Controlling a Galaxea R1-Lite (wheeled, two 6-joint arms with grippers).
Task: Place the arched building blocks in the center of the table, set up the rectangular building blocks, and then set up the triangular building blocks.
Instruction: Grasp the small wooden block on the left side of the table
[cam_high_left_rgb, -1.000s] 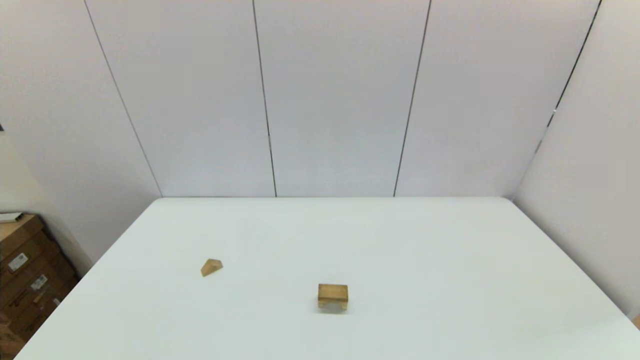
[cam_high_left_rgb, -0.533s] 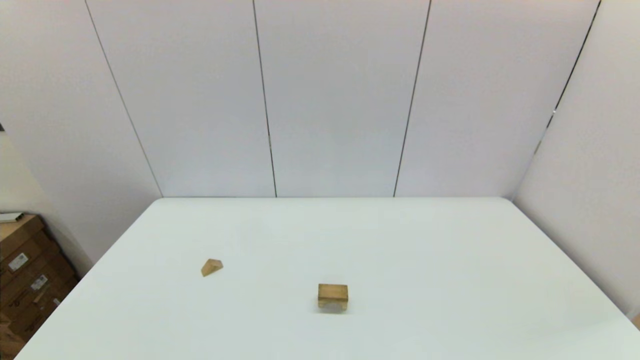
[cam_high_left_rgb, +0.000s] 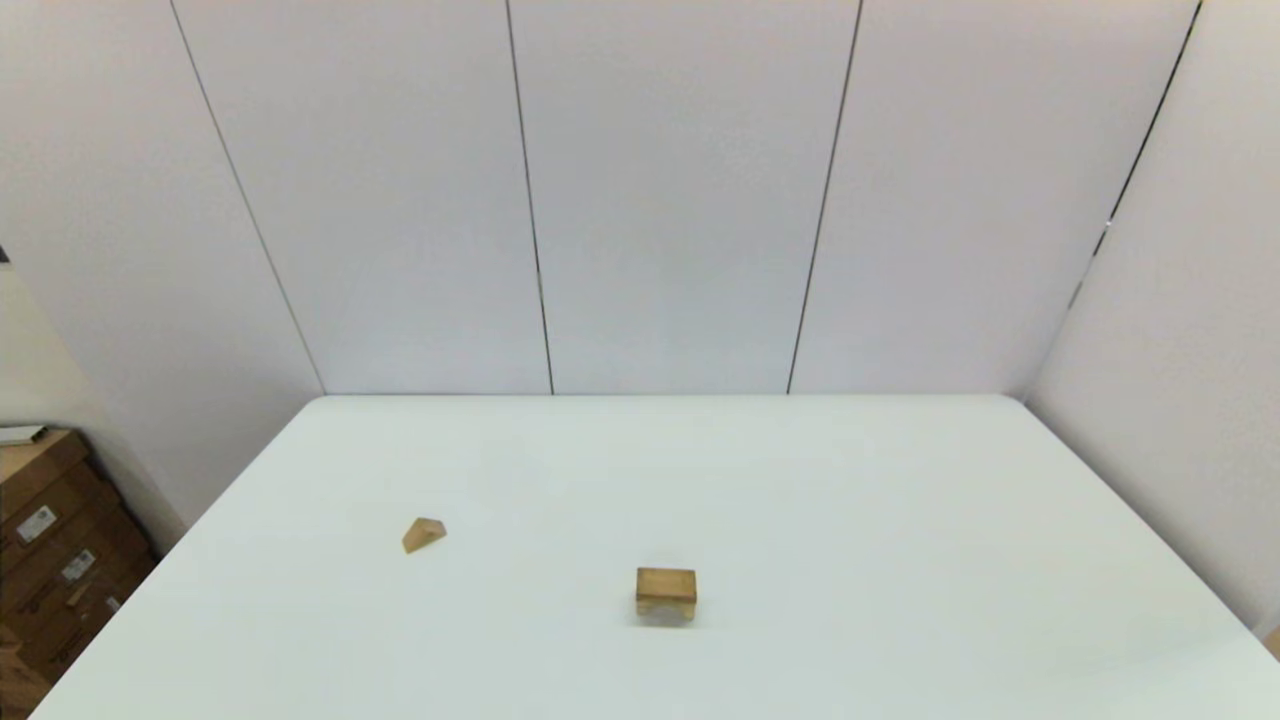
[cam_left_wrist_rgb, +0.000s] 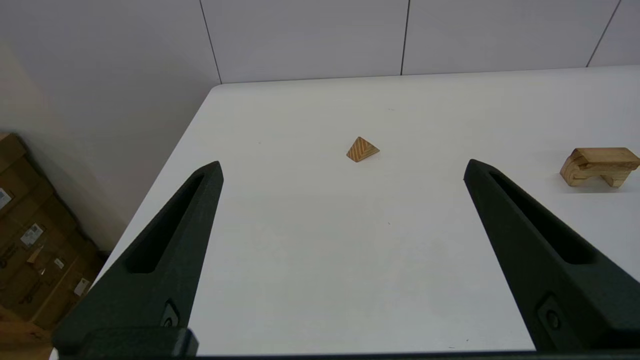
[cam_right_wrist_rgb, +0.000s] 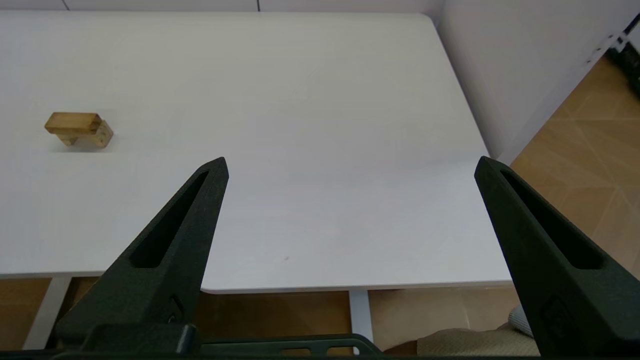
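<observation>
- Wedge (cam_high_left_rgb: 424, 534) is the block left for us to set up. It lies alone on the left part of the desk (cam_high_left_rgb: 800, 500), well apart from the other two blocks.
- Our left hand (cam_left_wrist_rgb: 344, 164) hangs high over the near left of the desk, spread wide and empty, with the wedge ahead of it between the fingers' lines.
- Our right hand (cam_right_wrist_rgb: 351, 160) is in motion beyond the desk's near right edge, also spread and empty.
- Arch (cam_high_left_rgb: 666, 605) stands near the desk's middle, cut-out down. The slab (cam_right_wrist_rgb: 72, 121) seems to lie flat on top of it.
- To do this step well, we judge the left hand should come down over the wedge and close on its two flat triangular ends, not its slopes, where it could squirt out.
- We would then lower it flat side down onto the slab and let go gently, so the stack is not knocked.
- Count: one wedge, one arch, one slab, two hands.
</observation>
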